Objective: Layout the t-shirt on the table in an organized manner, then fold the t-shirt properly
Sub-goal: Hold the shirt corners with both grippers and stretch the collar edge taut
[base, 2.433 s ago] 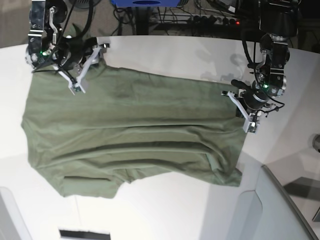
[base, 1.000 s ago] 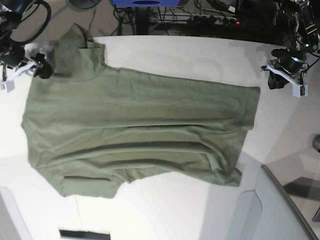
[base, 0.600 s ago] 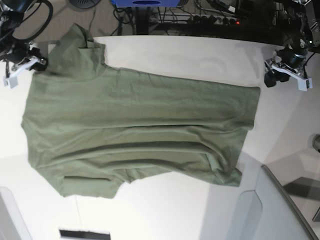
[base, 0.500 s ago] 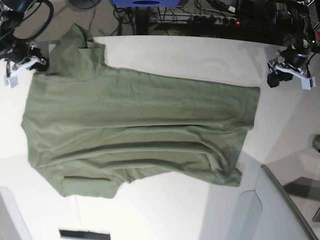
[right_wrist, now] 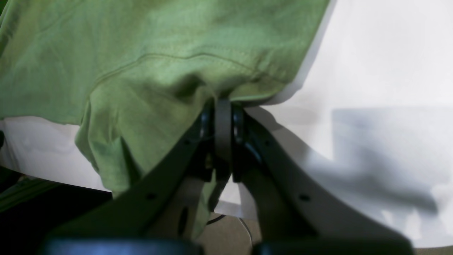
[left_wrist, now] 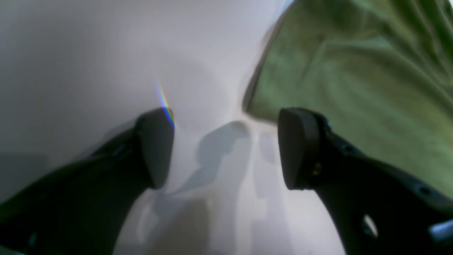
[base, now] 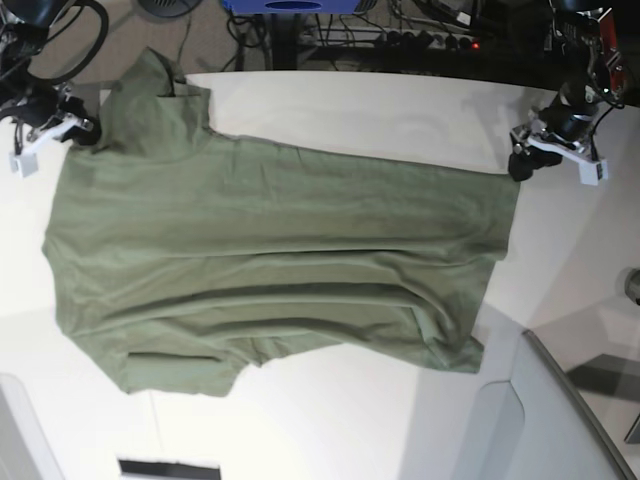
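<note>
The olive-green t-shirt (base: pixel 270 260) lies spread across the white table (base: pixel 350 110), creased along its near side. On the left of the base view my right gripper (base: pixel 80 130) is shut on the shirt's far-left edge. The right wrist view shows the hem of the t-shirt (right_wrist: pixel 159 53) puckered at the tips of my closed right gripper (right_wrist: pixel 223 106). On the right of the base view my left gripper (base: pixel 555 165) stands open just beside the shirt's far-right corner. In the left wrist view the left gripper (left_wrist: pixel 226 148) holds nothing over bare table (left_wrist: pixel 88 53), the t-shirt (left_wrist: pixel 354 88) close by its right finger.
Part of the shirt at the far left hangs over the table's back edge. A grey angled panel (base: pixel 545 420) rises at the near right. Cables and a power strip (base: pixel 430 40) lie beyond the far edge. A dark slot (base: pixel 170 468) sits at the near edge.
My right gripper has closed on the shirt's far-left edge. My left gripper has opened wider and moved in toward the shirt's far-right corner. The shirt lies as before.
</note>
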